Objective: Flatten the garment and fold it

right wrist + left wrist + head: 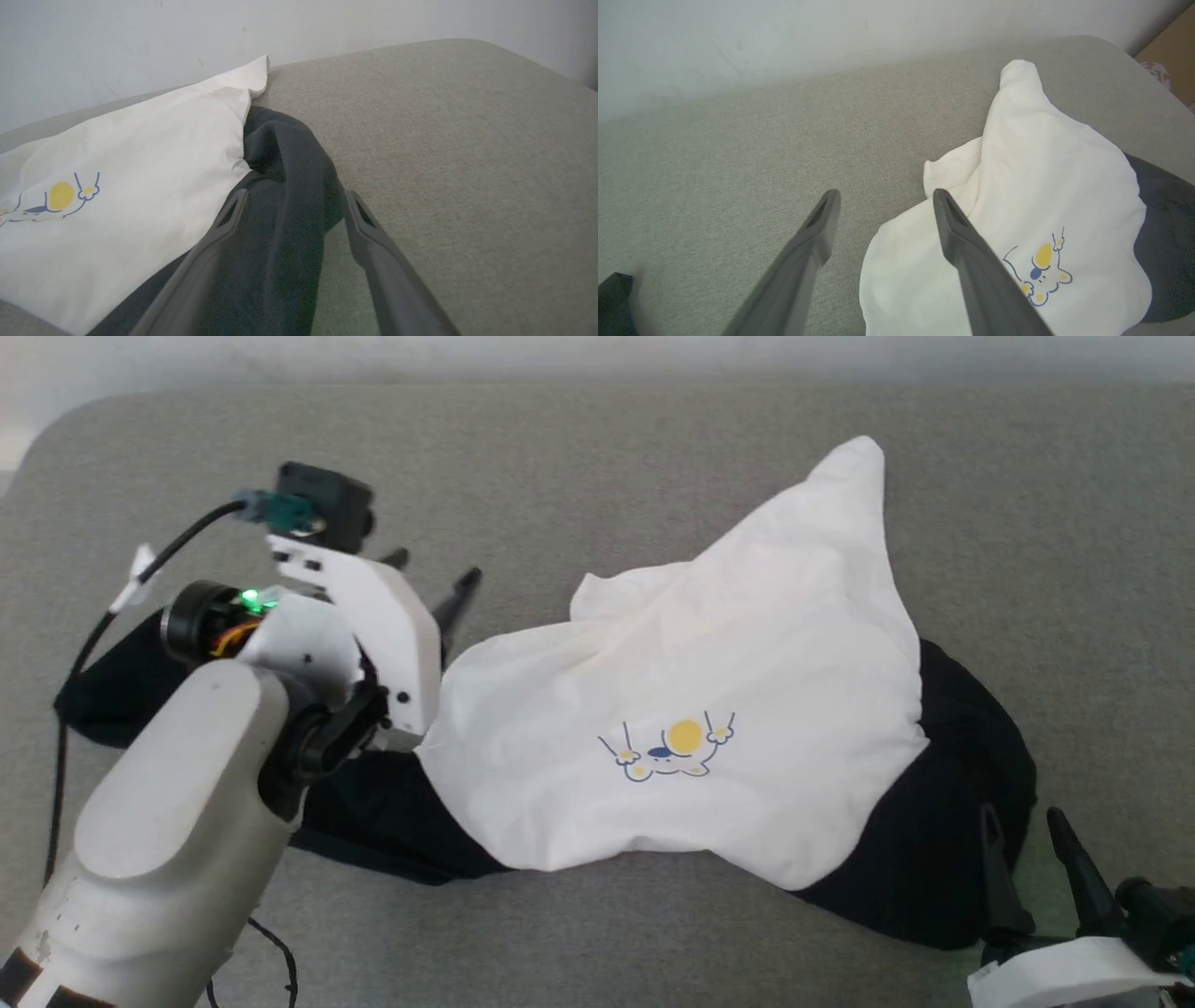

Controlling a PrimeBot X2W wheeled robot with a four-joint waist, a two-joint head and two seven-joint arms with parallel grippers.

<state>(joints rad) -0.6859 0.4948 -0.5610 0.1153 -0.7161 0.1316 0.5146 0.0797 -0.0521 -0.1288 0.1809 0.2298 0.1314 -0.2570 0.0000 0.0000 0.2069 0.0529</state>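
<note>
The garment (747,644) lies crumpled on the grey cushion, its white body bunched into a peak at the back. The yellow and blue print (677,747) faces up. One black sleeve (383,817) spreads under my left arm, the other (952,803) lies at the right. My left gripper (437,567) hovers open at the white fabric's left edge. In the left wrist view the left gripper (886,193) holds nothing, with the garment (1041,186) beside its right finger. My right gripper (1019,817) is open at the right sleeve. In the right wrist view the right gripper (295,193) straddles the dark sleeve (280,158).
The grey cushion (597,457) has rounded back corners and ends at a pale wall (784,37). A brown box (1174,51) stands past its far corner. A black cable (89,635) loops off my left wrist.
</note>
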